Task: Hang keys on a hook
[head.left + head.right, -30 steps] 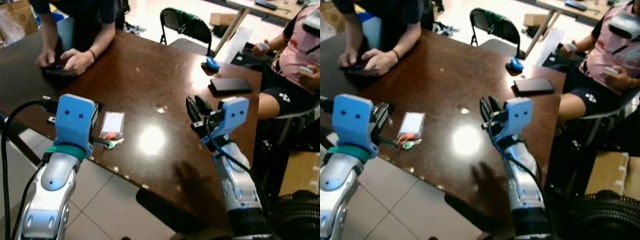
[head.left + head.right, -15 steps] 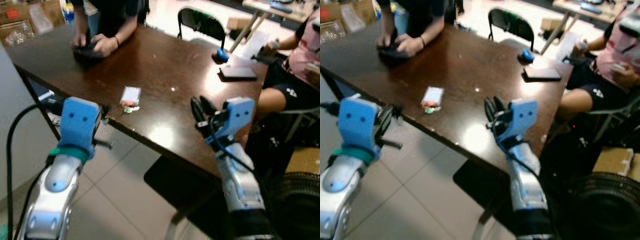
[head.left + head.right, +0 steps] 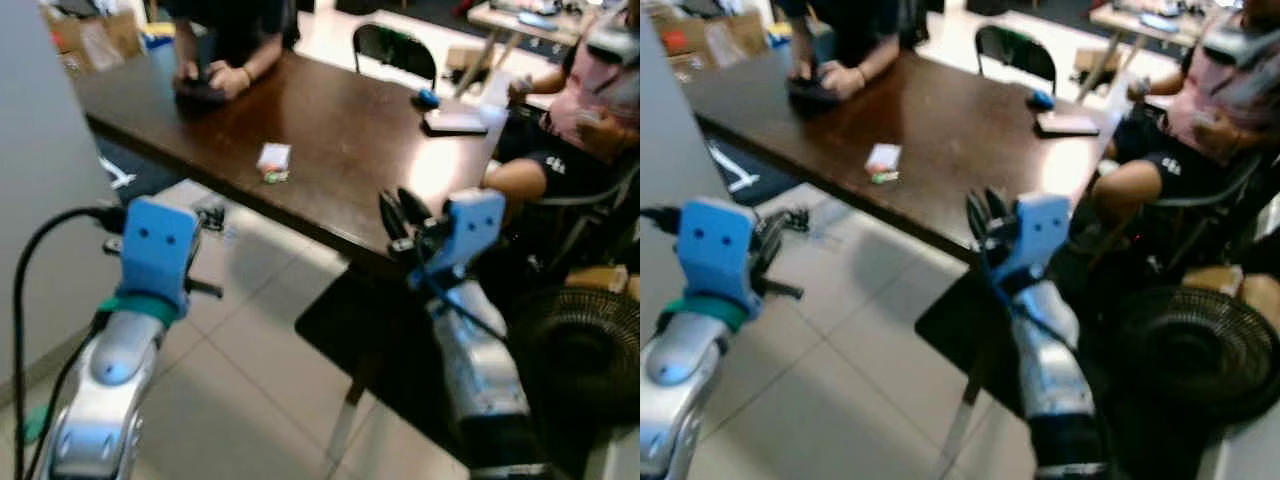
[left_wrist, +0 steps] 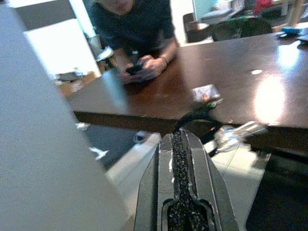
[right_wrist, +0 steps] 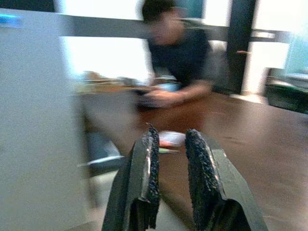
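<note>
Your left pincer (image 4: 182, 144) is up in the air over the tiled floor (image 3: 230, 380), off the bench's near edge. Its two black fingers are pressed tight together and hold a black loop with shiny silver keys on it. A grey wall (image 3: 30, 180) stands close on that side.

Other keys (image 3: 271, 176) lie on the brown bench (image 3: 350, 130), just by its near edge, touching a small clear packet (image 3: 274, 157). They are well apart from both pincers. At the far left corner of the bench a person's hands (image 3: 215, 80) hold a dark phone.

Your right pincer (image 5: 169, 144) is held up near the bench's near right corner. Its fingers are a little bit apart, with a thin gap between them, and nothing is in it.

At the far right side of the bench lie a black phone (image 3: 455, 122) and a small blue thing (image 3: 427, 98). A black chair (image 3: 395, 50) stands behind the far edge. Another person (image 3: 590, 90) in a pink top sits past the right edge. A black fan (image 3: 1185, 350) sits on the floor by your right arm.
</note>
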### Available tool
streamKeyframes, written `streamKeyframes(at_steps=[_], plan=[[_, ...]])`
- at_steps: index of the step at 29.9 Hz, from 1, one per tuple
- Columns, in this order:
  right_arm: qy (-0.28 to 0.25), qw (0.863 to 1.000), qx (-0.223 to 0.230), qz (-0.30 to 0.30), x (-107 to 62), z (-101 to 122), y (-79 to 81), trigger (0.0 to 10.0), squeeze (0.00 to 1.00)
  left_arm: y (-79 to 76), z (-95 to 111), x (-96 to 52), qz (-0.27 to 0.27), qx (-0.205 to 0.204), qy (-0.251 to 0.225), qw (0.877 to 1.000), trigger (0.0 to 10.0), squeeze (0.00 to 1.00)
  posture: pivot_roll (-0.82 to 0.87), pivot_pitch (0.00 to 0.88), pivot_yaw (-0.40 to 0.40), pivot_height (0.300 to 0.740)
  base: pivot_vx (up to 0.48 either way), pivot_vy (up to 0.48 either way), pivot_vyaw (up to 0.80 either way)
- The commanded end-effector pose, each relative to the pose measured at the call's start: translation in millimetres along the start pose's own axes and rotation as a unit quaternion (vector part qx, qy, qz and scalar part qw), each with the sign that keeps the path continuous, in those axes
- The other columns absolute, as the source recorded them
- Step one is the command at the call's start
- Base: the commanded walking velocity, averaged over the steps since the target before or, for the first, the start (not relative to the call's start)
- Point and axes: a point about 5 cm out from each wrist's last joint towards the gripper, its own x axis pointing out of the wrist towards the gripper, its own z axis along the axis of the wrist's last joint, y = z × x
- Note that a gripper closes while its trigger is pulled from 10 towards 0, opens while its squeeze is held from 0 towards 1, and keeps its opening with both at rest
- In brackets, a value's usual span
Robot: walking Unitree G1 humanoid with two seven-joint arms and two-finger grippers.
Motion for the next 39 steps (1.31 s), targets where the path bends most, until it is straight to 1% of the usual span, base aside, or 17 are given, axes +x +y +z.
streamKeyframes(at_steps=[1,9,11,17,39], plan=[[0.006,1.0,-0.008,-0.003,-1.3,-1.4,-2.7,10.0,0.0,-0.5,-5.0,-1.7,0.0,0.002,0.01,1.0,10.0,0.0,0.13,0.115,0.031,0.74,0.0,0.0,0.8],[0.007,1.0,-0.007,-0.005,-1.3,-1.6,-2.9,10.0,0.0,0.6,-4.1,-1.1,0.004,0.004,0.004,1.0,10.0,0.0,0.13,0.116,0.033,0.74,0.0,0.0,0.8],[0.007,1.0,-0.002,-0.006,-1.7,-1.8,-3.0,10.0,0.0,1.0,-3.6,-0.8,0.006,0.007,0.001,1.0,10.0,0.0,0.13,0.116,0.034,0.74,0.0,0.0,0.0],[0.006,1.0,0.008,-0.01,-2.2,-2.0,-3.9,10.0,0.0,1.2,-3.8,-0.3,0.005,0.01,0.0,1.0,10.0,0.0,0.13,0.121,0.034,0.74,0.435,0.0,0.0],[0.008,1.0,0.009,-0.013,-2.9,-2.1,-5.1,10.0,0.0,0.1,-4.3,-0.4,0.003,0.009,0.0,1.0,10.0,0.0,0.13,0.126,0.034,0.74,0.461,0.0,0.0]])
